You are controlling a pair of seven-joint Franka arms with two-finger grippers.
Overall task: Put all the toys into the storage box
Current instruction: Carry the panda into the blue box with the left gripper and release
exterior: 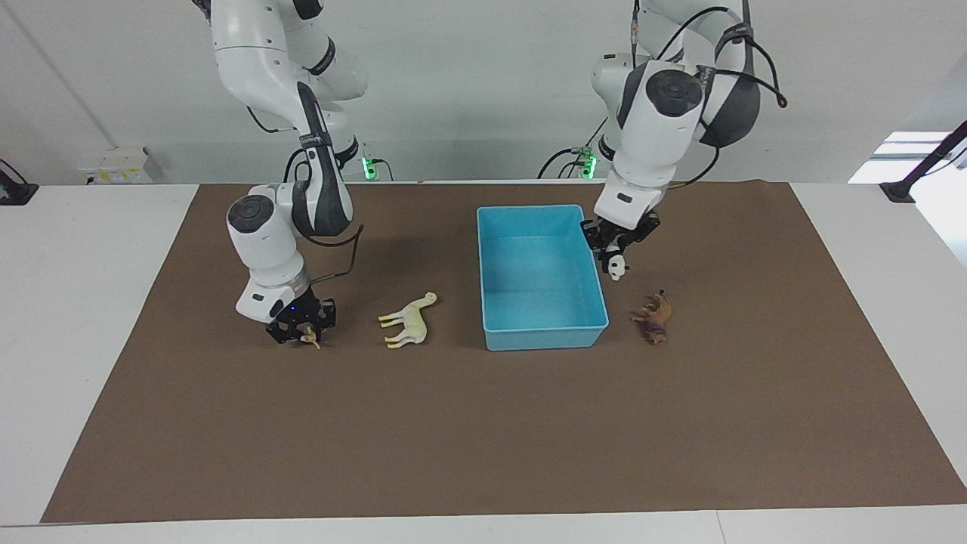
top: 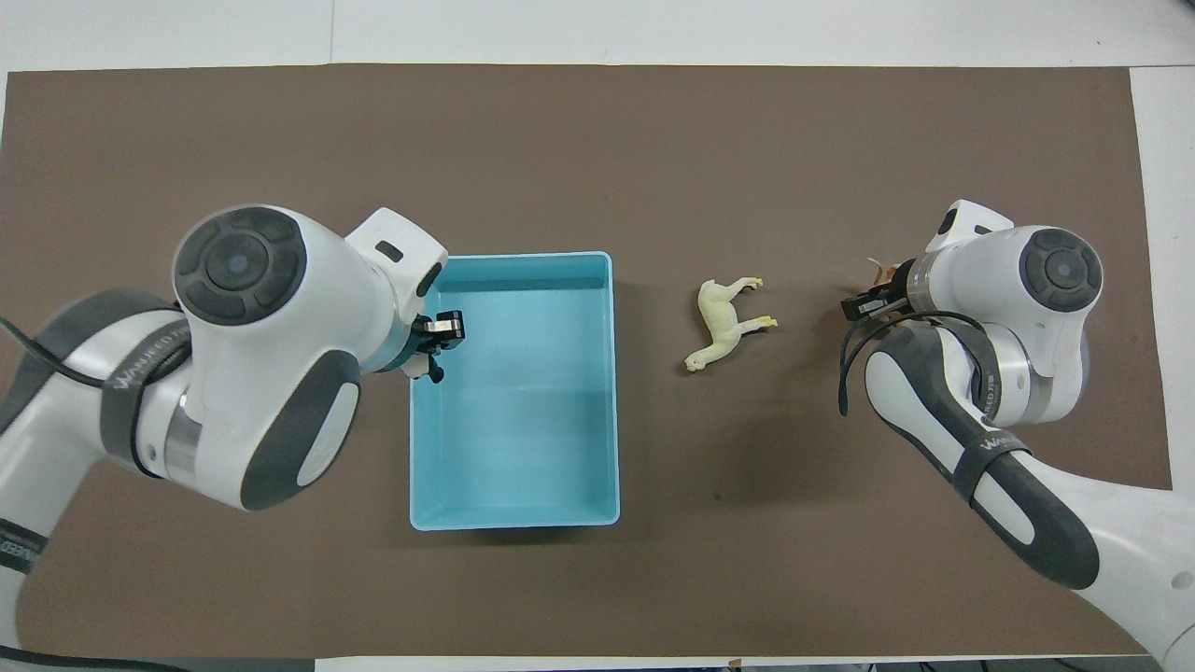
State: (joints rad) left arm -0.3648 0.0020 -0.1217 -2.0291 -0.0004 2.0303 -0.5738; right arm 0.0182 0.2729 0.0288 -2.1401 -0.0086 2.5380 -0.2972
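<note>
Nearest: camel (exterior: 409, 321), brown toy (exterior: 653, 319) lie on worktop.
Left gripper (exterior: 616, 261): I'm pinching panda (exterior: 618, 267) over box (exterior: 491, 302) rim; next, release inside.
Right gripper (exterior: 302, 329): closing on tiger (exterior: 310, 338); grip unclear.

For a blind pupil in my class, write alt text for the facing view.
The left end effector holds a panda over the rim of an empty blue storage box; the right end effector is down on an orange toy. A cream animal and a brown one lie beside the box.

Camel (exterior: 409, 320) beside box (exterior: 541, 332).
</note>
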